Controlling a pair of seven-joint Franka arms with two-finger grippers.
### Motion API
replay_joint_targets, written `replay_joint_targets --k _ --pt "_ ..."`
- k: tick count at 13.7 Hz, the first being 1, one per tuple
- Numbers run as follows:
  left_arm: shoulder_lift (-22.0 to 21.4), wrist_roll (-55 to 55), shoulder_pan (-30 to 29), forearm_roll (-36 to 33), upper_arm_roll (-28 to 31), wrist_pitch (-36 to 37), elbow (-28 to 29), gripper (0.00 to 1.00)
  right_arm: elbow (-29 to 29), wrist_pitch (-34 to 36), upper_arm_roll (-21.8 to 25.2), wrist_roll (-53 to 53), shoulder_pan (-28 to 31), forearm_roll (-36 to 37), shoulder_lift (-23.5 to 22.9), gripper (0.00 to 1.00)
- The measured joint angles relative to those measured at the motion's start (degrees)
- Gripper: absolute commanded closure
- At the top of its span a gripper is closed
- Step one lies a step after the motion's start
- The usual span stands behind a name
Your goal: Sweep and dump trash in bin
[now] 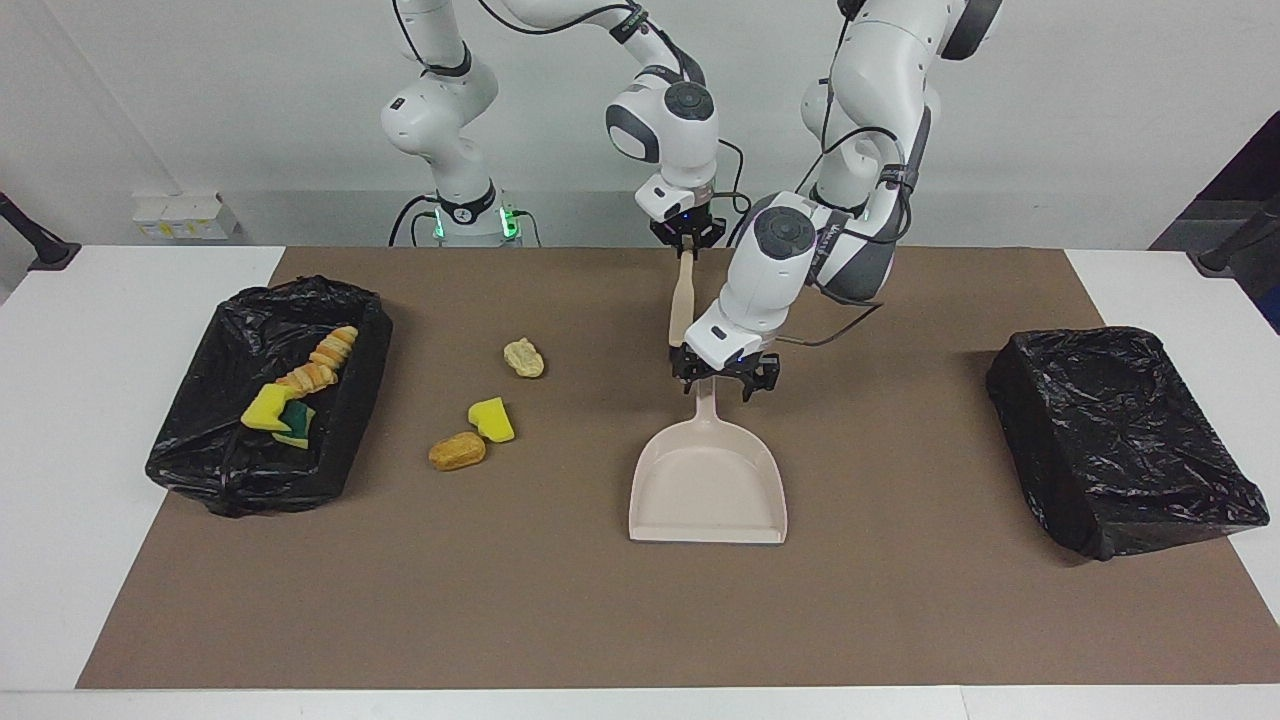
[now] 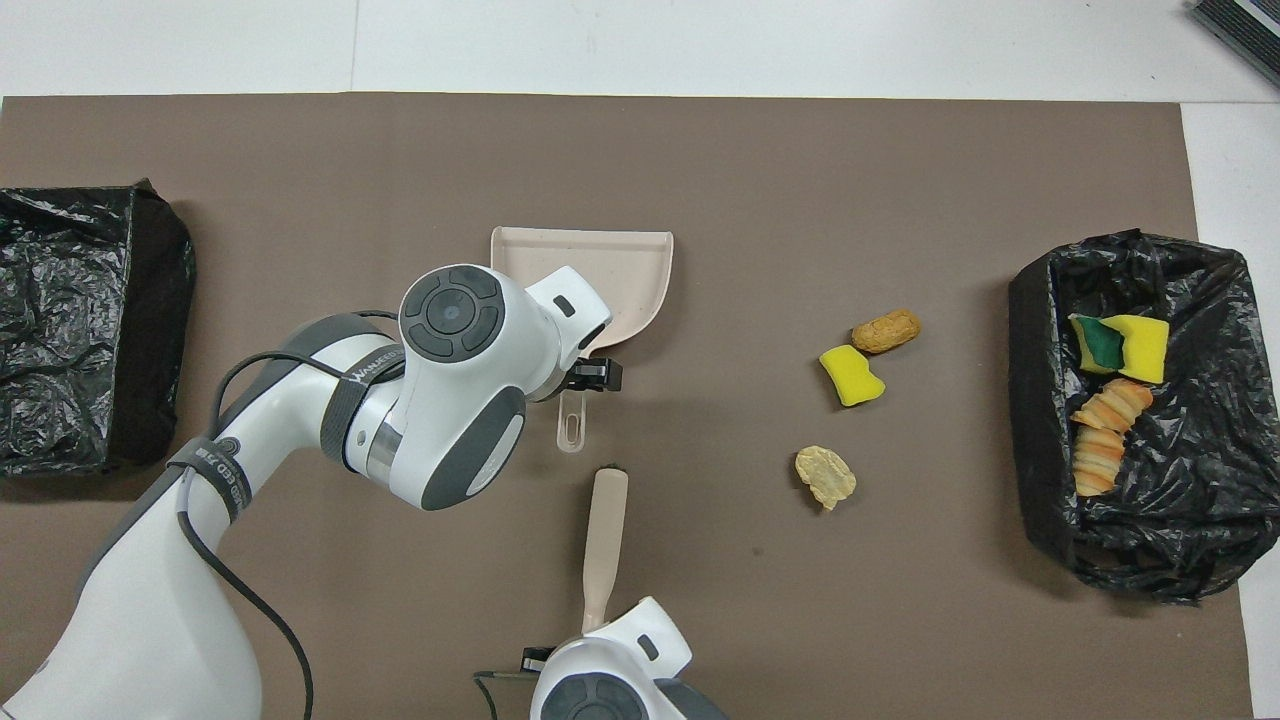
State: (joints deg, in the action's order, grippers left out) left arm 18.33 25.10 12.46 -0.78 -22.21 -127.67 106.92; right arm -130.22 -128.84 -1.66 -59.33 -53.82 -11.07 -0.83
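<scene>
Facing view: both arms meet at mid-tabletop (image 1: 60,420) over brush and dustpan.

Two black-lined bins sit at the mat's ends: one (image 1: 1125,440) toward the left arm's end, one (image 1: 265,395) toward the right arm's end holding sponge and bread scraps (image 1: 295,390). The left gripper (image 1: 724,376) has its jaws spread over the dustpan (image 1: 708,475) handle. The right gripper (image 1: 686,233) has its jaws clamped on the brush (image 1: 679,305); the overhead view hides that grip. Three trash pieces (image 2: 850,375) lie loose between dustpan and filled bin.
</scene>
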Motion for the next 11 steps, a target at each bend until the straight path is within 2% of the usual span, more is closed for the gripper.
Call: replay_joint_targets --k 1,2,5,7,8,9,10,11 --pt "0.0 0.0 0.0 0.0 0.0 0.0 0.0 0.17 0.2 2.1 0.0 1.4 1.9 0.0 0.7 1.0" --pt "0.1 0.0 0.0 0.0 -0.1 0.0 0.2 0.27 0.4 4.5 0.1 3.5 4.2 0.0 1.7 1.0" --pt "0.2 0.0 0.0 0.0 -0.4 -0.6 0.9 0.36 0.5 13.8 0.2 11.5 11.6 0.1 6.2 1.0" --pt "0.6 0.0 0.1 0.0 -0.6 -2.1 1.2 0.58 0.5 20.0 0.3 17.2 16.7 1.6 9.3 1.0" --pt "0.7 0.1 0.1 0.0 -0.6 -2.4 1.3 0.77 0.5 22.4 0.4 19.6 19.0 2.8 10.3 1.0" --pt "0.7 0.1 0.1 -0.2 -0.6 -2.8 1.3 0.89 0.5 24.0 0.4 22.0 21.1 4.1 11.1 1.0" --pt "0.7 0.0 0.1 -1.2 -0.6 -3.1 1.3 0.98 0.5 24.8 0.5 24.7 23.2 5.4 11.4 1.0" --pt "0.7 0.0 0.1 -3.4 -0.6 -3.3 1.2 1.0 0.5 25.0 0.5 27.7 25.5 6.6 11.5 1.0"
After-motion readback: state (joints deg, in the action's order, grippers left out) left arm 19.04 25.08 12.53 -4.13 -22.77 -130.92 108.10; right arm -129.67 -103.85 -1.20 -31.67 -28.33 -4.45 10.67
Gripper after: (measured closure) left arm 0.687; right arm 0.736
